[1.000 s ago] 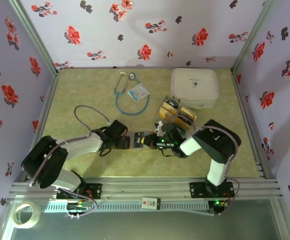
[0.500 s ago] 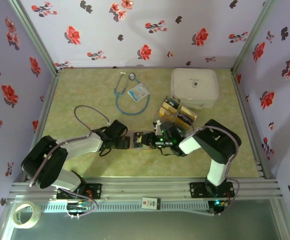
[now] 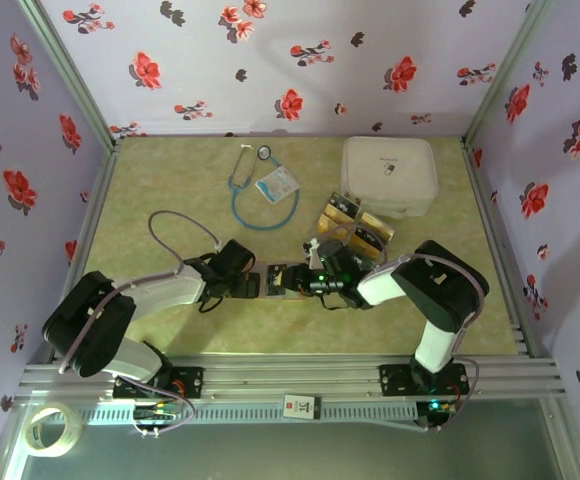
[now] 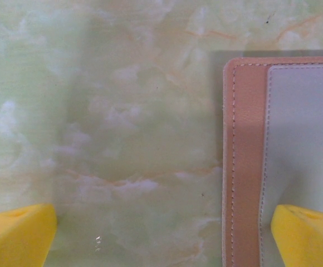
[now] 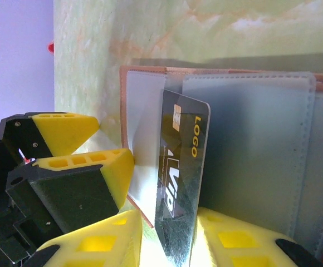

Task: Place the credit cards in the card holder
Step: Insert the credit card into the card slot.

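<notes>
Right wrist: credit card on end against the open card holder's clear pockets; right gripper released, jaws loose around it.
Left wrist: left gripper spread wide over the card holder's edge.
Top: card holder toward the surface's near edge; spare credit cards beside white case.

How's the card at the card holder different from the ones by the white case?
The credit card at the card holder stands on edge between the right gripper's fingers; the loose credit cards lie flat on the table. It touches the holder's clear pockets; they sit beside the white case. All are black and gold.
</notes>
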